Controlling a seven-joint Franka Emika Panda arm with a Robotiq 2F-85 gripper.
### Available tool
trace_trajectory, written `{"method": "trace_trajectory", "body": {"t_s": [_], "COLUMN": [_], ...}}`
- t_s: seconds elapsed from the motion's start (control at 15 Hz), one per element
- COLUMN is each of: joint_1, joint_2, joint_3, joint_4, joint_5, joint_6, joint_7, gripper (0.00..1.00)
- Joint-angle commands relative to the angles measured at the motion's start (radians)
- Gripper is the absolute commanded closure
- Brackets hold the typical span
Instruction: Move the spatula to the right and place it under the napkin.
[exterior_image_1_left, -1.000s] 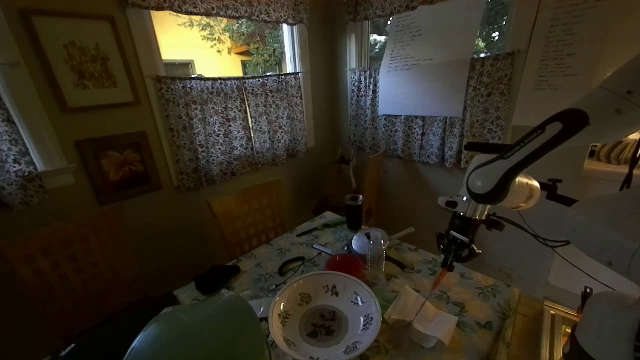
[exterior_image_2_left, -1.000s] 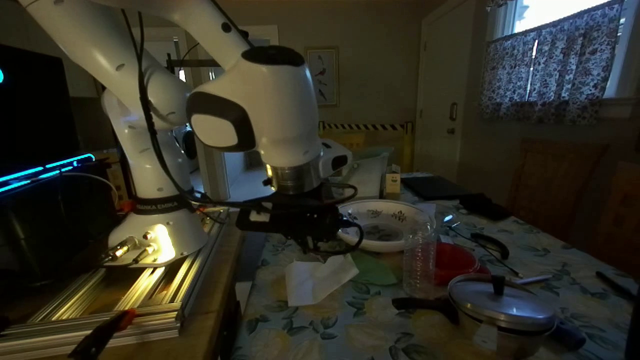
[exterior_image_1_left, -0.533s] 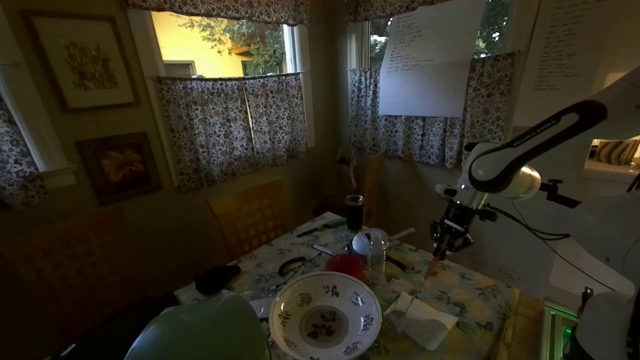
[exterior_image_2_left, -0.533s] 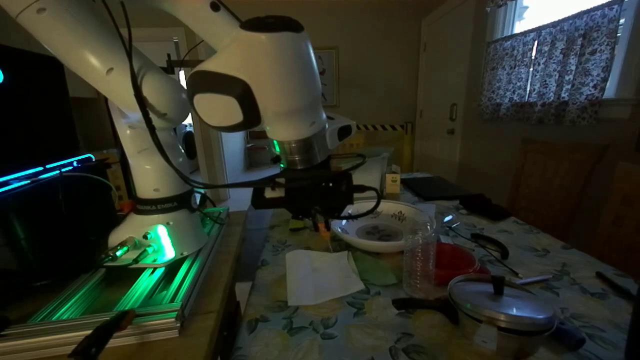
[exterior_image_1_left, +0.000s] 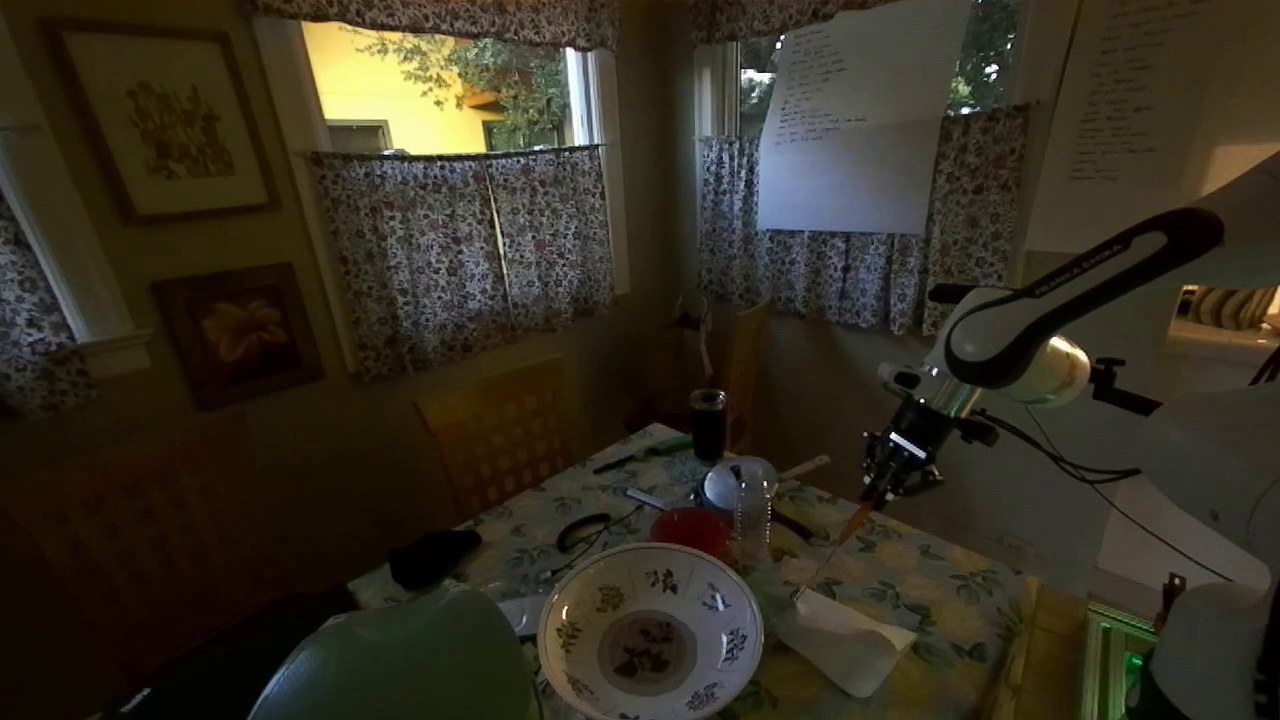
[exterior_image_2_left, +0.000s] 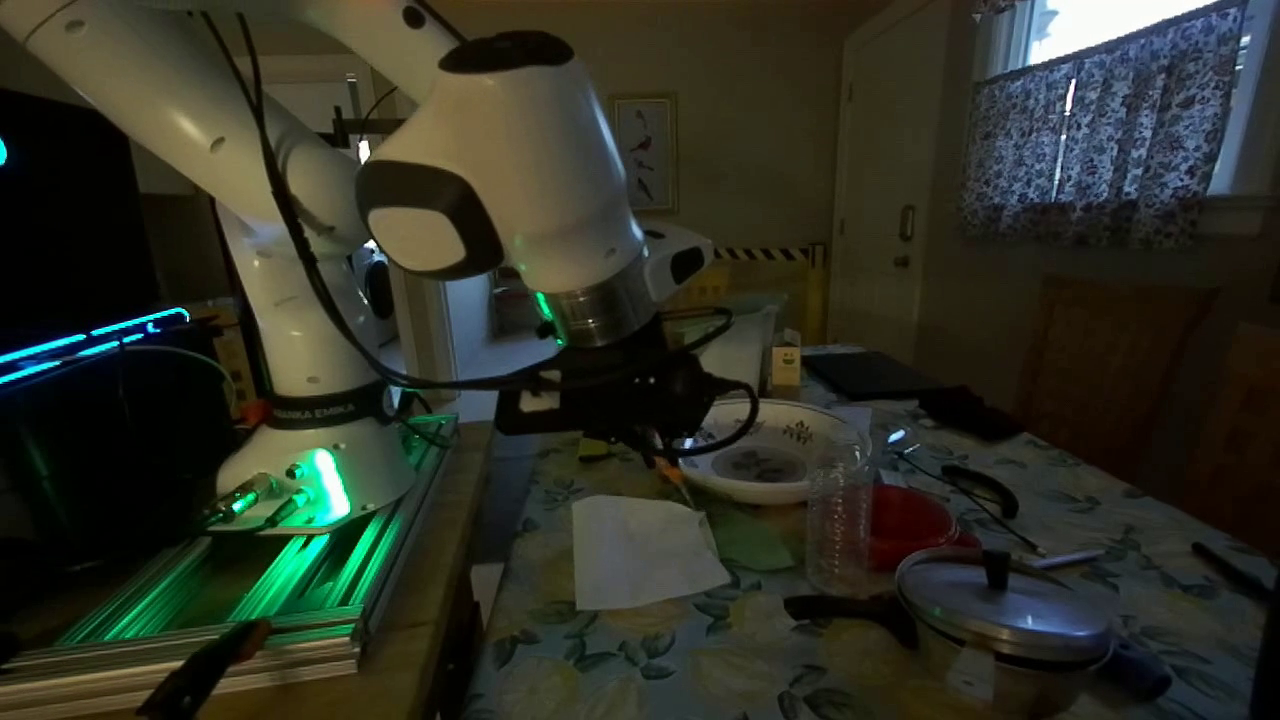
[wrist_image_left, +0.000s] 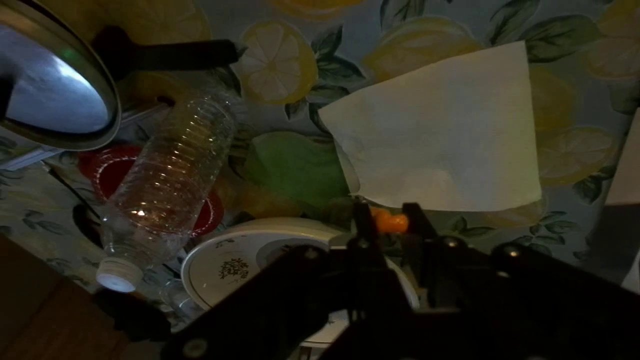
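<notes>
- Pincer (wrist_image_left: 388, 215) & spatula (exterior_image_1_left: 853, 522) shifted since prev. frame: in an exterior view, spatula's low end went from over the napkin (exterior_image_1_left: 850, 645) to its edge nr the patterned bowl (exterior_image_1_left: 648, 645).
- Pincer clamped on spatula's orange handle; spatula tilted. Can't tell if its tip's under napkin.
- Napkin spread on table (exterior_image_2_left: 560, 675) w/ lemon-print cloth (wrist_image_left: 277, 65), flat green thing (wrist_image_left: 295, 165) just beside it.
- Clear bottle (exterior_image_2_left: 838, 530) upright, nr red dish (exterior_image_2_left: 910, 525).
- Lidded pot (exterior_image_2_left: 1005, 610) past bottle, dark handle pointing twd napkin.
- Floral curtains (exterior_image_1_left: 405, 255) farthest back.

White arm (exterior_image_2_left: 545, 150), black end effector (wrist_image_left: 387, 220)
</notes>
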Motion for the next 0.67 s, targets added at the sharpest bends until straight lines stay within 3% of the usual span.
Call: {"method": "trace_trajectory", "body": {"t_s": [0.0, 0.33, 0.6], "joint_1": [0.006, 0.005, 0.016], "joint_2": [-0.01, -0.026, -0.048], "joint_3": [-0.041, -0.134, -0.205], "joint_4": [0.002, 0.002, 0.003], "joint_5": [0.006, 0.011, 0.015], "joint_6": [0.081, 0.227, 0.257], "joint_7": [0.028, 0.07, 0.096], "gripper": [0.95, 0.95, 0.95]}}
